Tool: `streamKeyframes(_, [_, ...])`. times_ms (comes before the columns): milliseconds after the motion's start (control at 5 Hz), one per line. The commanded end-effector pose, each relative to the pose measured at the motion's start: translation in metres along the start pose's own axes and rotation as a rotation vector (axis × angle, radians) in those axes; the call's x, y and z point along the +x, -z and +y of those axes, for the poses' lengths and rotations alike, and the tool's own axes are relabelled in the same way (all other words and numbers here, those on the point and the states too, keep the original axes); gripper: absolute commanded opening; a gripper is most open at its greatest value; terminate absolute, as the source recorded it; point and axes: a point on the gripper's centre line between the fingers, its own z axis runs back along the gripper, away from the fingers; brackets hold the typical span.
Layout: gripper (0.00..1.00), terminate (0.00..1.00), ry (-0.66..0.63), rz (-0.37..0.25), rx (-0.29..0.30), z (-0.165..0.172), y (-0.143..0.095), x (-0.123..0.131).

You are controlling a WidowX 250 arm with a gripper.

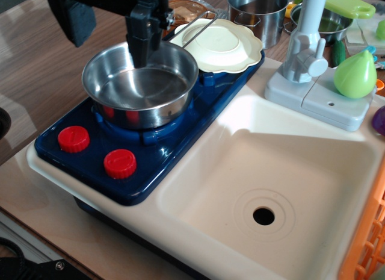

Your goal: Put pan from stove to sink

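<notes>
The shiny steel pan (139,81) sits on the left burner of the dark blue stove (150,147). Its thin wire handle (195,32) points back right, over the cream plate. My gripper (108,36) hangs above the pan's back edge with its jaws wide apart and empty. One black finger (143,36) reaches down just inside the pan's back rim. The other finger (72,18) is out to the left, beyond the pan. The cream sink (313,165) with its black drain hole (263,216) lies to the right of the stove.
A cream scalloped plate (224,45) lies on the back burner. A taller steel pot (258,12) stands behind it. A grey faucet (307,45) and a green pear-shaped toy (355,72) are behind the sink. An orange basket (368,244) borders the right edge.
</notes>
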Motion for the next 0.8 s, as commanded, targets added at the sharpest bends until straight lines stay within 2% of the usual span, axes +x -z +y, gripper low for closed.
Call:
streamKeyframes(0, [1.00, 0.00, -0.070, -0.027, -0.019, 0.017, 0.001, 0.002])
streamKeyframes(400, [1.00, 0.00, -0.139, 0.013, -0.080, 0.024, 0.018, 0.000])
streamKeyframes(600, [1.00, 0.00, -0.157, 0.015, -0.093, 0.028, 0.027, -0.003])
